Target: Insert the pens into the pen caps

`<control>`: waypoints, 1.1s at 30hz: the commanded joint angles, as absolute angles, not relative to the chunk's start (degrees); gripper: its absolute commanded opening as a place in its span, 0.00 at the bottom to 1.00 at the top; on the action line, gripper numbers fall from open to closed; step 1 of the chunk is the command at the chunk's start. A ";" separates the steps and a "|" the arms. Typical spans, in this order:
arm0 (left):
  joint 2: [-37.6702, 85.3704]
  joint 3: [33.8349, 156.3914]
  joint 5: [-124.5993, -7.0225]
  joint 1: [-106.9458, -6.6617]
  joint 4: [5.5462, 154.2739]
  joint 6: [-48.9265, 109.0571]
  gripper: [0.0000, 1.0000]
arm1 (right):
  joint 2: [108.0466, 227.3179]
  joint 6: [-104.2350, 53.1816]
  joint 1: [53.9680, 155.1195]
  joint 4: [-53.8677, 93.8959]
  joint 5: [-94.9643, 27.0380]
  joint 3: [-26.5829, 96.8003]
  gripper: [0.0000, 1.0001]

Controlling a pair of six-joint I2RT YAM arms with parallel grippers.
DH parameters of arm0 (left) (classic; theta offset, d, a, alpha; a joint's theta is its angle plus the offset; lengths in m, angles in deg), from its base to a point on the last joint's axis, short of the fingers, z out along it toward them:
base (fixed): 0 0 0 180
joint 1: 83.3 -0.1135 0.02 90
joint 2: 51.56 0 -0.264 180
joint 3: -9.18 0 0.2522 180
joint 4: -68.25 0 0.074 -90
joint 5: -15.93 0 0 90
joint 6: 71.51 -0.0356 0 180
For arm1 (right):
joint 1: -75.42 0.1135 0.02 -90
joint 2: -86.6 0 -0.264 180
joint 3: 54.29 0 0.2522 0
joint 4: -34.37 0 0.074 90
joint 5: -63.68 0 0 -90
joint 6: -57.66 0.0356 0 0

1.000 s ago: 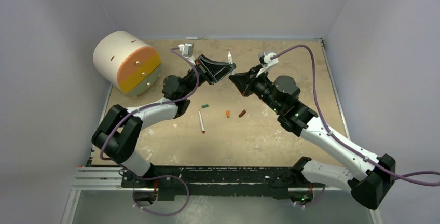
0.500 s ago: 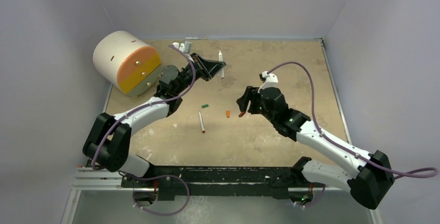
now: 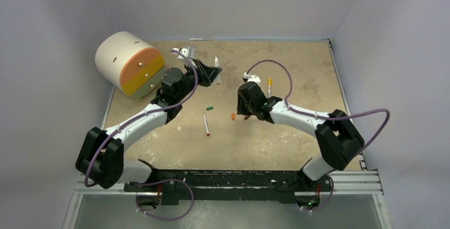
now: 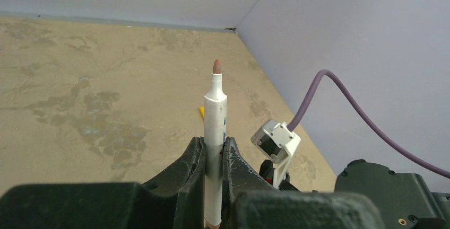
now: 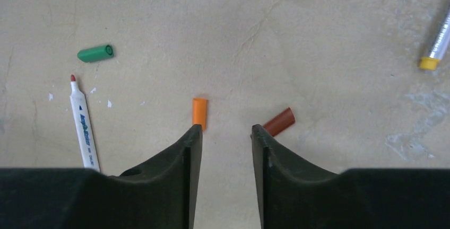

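- The table [image 3: 297,133] is flat, hard and mottled tan, so nothing on it will stop a round part from rolling.
- A white-and-orange drum [image 3: 129,63] lies at the far left corner, well apart from the work.
- The left gripper [image 4: 214,147] has its jaws pinched on the lower barrel of a brown-tipped pen [image 4: 215,107], with the bare tip pointing away from the wrist.
- The right gripper [image 5: 226,131] hangs low over the table with its jaws spread and holding nothing, between two caps.
- Two more pens lie loose: a red-tipped pen [image 5: 84,125] near the left finger and a yellow-ended pen [image 5: 438,43] farther off. They look light, stiff and smooth. A grip at mid-barrel should stop a pen swivelling and leave the tip end free.
- Three caps show: a green cap [image 5: 95,53], an orange cap [image 5: 199,113] and a dark red-brown cap [image 5: 279,121], the last two just beyond the fingertips.
- The caps are probably near weightless, hollow and slick — likely to skitter or roll if nudged.
- A cap is best pinched across its sides near the closed end, squarely and gently, with the mouth left open for the tip.
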State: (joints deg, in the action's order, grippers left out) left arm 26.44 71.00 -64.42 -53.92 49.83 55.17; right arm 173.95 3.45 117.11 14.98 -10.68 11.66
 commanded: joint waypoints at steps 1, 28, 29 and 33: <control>22.90 69.51 -67.75 -53.77 51.78 52.12 0.00 | 178.02 0.63 117.58 16.61 -11.01 17.13 0.43; 19.46 72.95 -79.29 -60.91 66.72 60.41 0.00 | 186.84 -21.37 121.21 44.91 -22.42 19.70 0.62; 19.09 73.13 -79.56 -61.31 67.58 60.38 0.00 | 188.21 -21.37 121.25 44.03 -22.37 21.12 0.57; 17.28 74.01 -81.82 -61.75 71.69 59.54 0.00 | 193.30 -20.48 121.69 38.52 -22.28 27.02 0.39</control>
State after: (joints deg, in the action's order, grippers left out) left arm 20.69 70.73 -79.35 -61.52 68.60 58.45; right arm 190.48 -18.04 120.93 38.48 -21.28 21.30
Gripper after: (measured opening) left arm 0.079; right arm 0.435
